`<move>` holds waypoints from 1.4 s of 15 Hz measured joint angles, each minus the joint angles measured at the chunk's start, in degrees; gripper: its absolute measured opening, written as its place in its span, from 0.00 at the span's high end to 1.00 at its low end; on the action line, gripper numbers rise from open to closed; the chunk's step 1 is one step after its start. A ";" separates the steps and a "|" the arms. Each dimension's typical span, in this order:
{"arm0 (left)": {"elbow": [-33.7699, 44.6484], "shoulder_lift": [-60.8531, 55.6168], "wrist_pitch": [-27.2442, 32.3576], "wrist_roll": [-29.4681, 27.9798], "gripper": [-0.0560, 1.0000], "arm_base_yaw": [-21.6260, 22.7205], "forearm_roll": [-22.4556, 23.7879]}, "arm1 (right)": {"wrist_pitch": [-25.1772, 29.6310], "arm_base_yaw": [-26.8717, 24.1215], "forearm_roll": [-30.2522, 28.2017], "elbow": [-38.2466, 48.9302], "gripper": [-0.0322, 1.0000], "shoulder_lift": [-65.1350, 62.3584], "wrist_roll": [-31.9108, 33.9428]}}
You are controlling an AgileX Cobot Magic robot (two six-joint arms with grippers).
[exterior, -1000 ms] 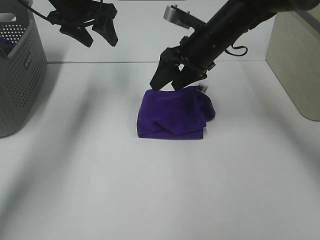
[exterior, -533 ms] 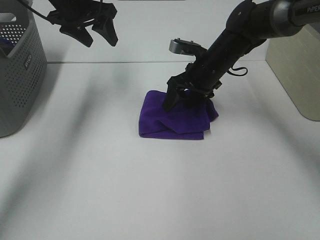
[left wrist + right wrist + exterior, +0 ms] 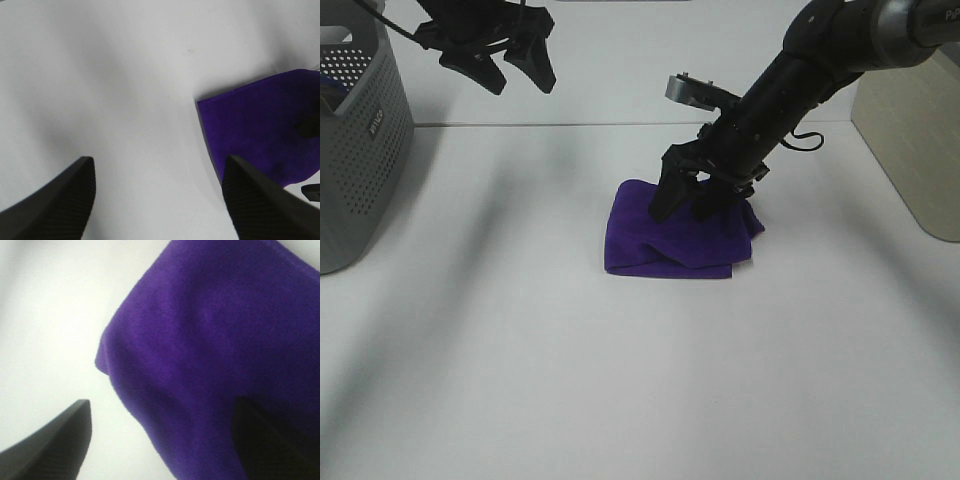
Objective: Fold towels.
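The deep purple towel (image 3: 670,240) lies folded into a small bundle at the middle of the white table. My right gripper (image 3: 685,205) is open, its fingertips pressed down on the towel's far part, one finger (image 3: 55,445) off the cloth and the other over it. The right wrist view fills with purple cloth (image 3: 215,340). My left gripper (image 3: 515,75) is open and empty, raised high at the back left, far from the towel. The left wrist view shows bare white table between its fingers (image 3: 55,205). The white tag is hidden.
A grey perforated basket (image 3: 355,140) stands at the left edge of the table (image 3: 620,380). A beige box (image 3: 910,120) stands at the back right. The table's back edge meets a white wall behind the arms.
My right gripper has come down from above the towel's far edge onto the towel and pushed it slightly right. The left arm has not moved.
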 joint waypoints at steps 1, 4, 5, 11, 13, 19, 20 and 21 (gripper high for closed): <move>0.00 0.00 0.00 0.00 0.32 0.00 0.00 | 0.63 0.00 0.17 -1.03 0.23 0.00 -0.06; 0.00 0.11 0.00 0.11 0.32 0.00 0.00 | 1.66 0.00 -1.20 -3.21 0.23 -0.17 -0.06; 0.00 0.11 0.00 0.34 0.32 0.00 0.00 | 1.49 0.00 -2.81 -3.21 0.23 -0.17 0.06; 0.00 0.11 0.06 0.63 0.32 0.00 0.40 | -0.52 0.00 -10.31 -3.38 0.23 0.40 3.27; 0.00 0.11 0.06 0.63 0.32 0.00 0.40 | -0.52 0.00 -10.49 -3.50 0.23 2.29 3.32; 0.00 0.11 0.06 0.63 0.32 0.00 0.40 | 1.83 0.00 -9.57 -3.72 0.23 0.17 3.38; 0.00 0.06 0.06 0.63 0.32 0.00 0.80 | 2.35 0.00 -8.82 -3.72 0.23 -2.35 3.38; 0.00 -0.23 0.11 0.63 0.32 0.00 1.72 | 2.86 0.00 -8.77 -3.72 0.23 -5.39 3.38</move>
